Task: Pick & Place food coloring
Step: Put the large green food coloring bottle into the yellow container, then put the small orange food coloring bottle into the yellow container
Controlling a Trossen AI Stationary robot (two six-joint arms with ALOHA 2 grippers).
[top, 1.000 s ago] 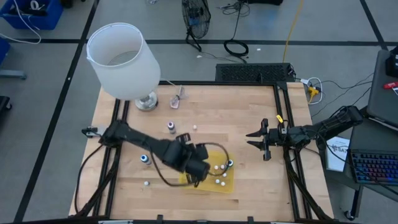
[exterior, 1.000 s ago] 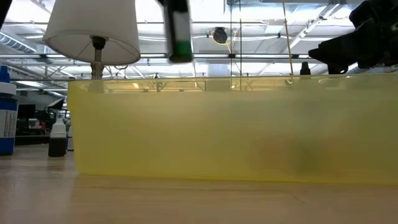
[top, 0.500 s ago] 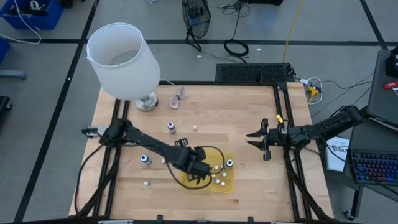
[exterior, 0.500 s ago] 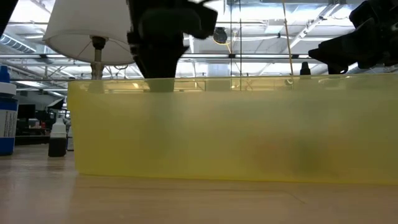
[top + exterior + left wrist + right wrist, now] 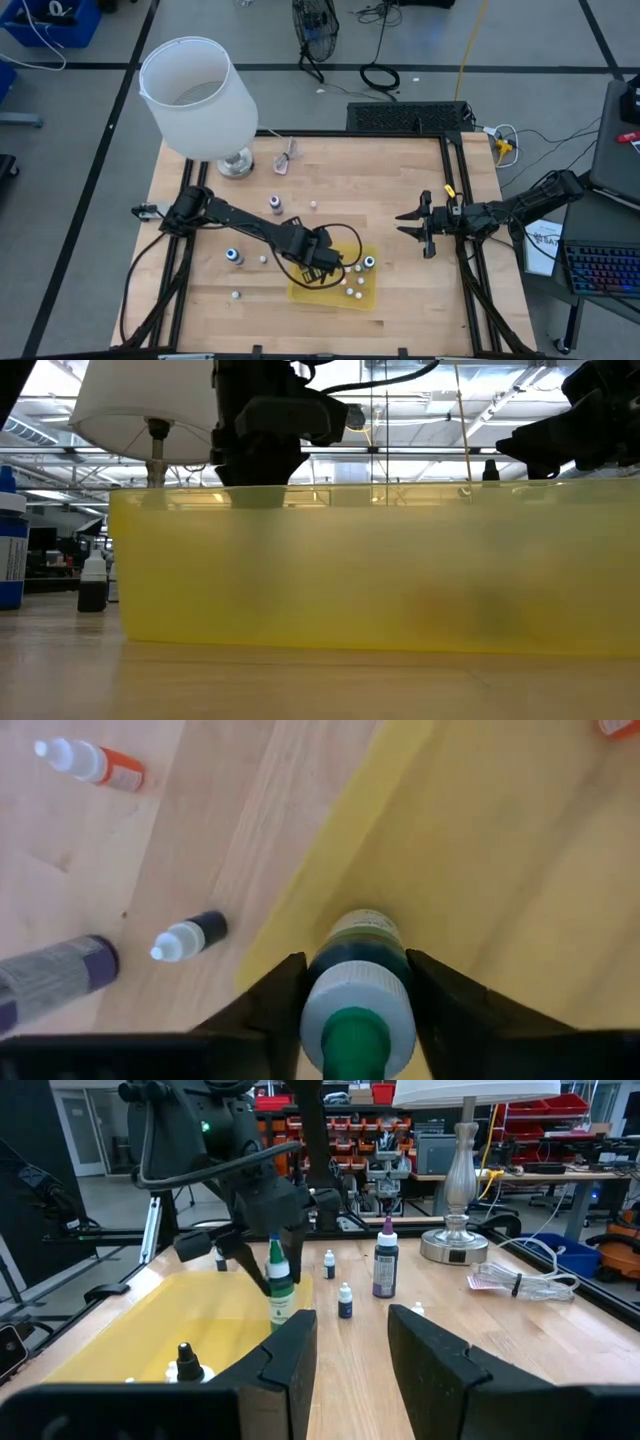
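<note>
Green food coloring bottle (image 5: 357, 982) upright in left hand (image 5: 352, 1020), fingers clamped on body below cap, base on or just above yellow tray (image 5: 520, 870) near its edge; contact unclear. Judgement: bottle light, stiff, slick plastic, narrow base, tips easily. Grip mid-body under cap, release square. More bottles in tray (image 5: 352, 292); others loose on table (image 5: 400, 190), incl. blue-capped one (image 5: 234, 257). Right hand (image 5: 422, 229) idle at table's right side, fingers spread, empty.

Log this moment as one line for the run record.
left gripper: shut on green-capped bottle, over yellow tray edge | right gripper: open, waiting at table's right side | loose bottles on table: yes
</note>
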